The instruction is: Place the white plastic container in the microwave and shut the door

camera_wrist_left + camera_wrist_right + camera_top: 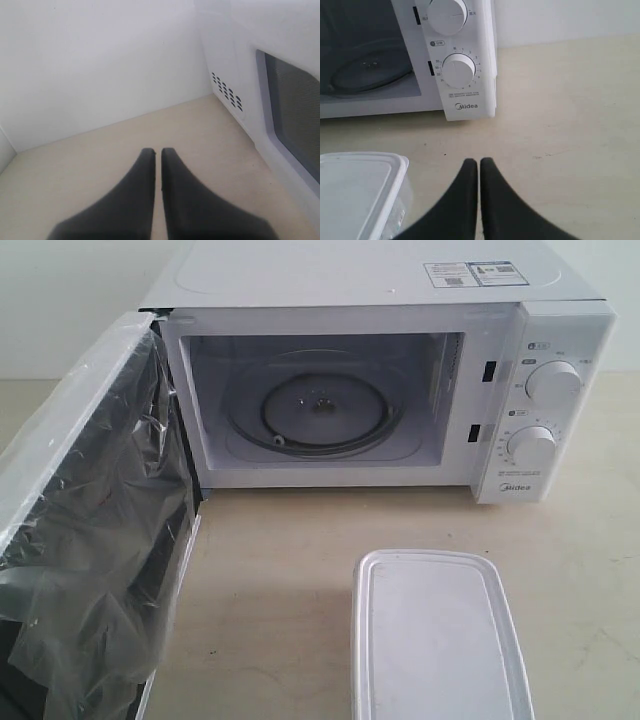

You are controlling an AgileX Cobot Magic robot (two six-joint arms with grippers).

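Left gripper (154,151) and right gripper (478,161): jaws closed, holding nothing. Risk: a tilted container (440,635) may strike the microwave (350,275) opening; loose film (110,540) on the door (60,420) may block latching

- The microwave (350,280) stands at the back of the table (270,570).
- Its door (90,520) hangs open on the left, reaching forward.
- A turntable (320,410) lies inside the cavity.
- Right of the cavity, the upper knob (553,382) sits above the lower knob (531,446).
- The plastic container (435,635) lies on the table before the microwave, toward the right, apart from it.
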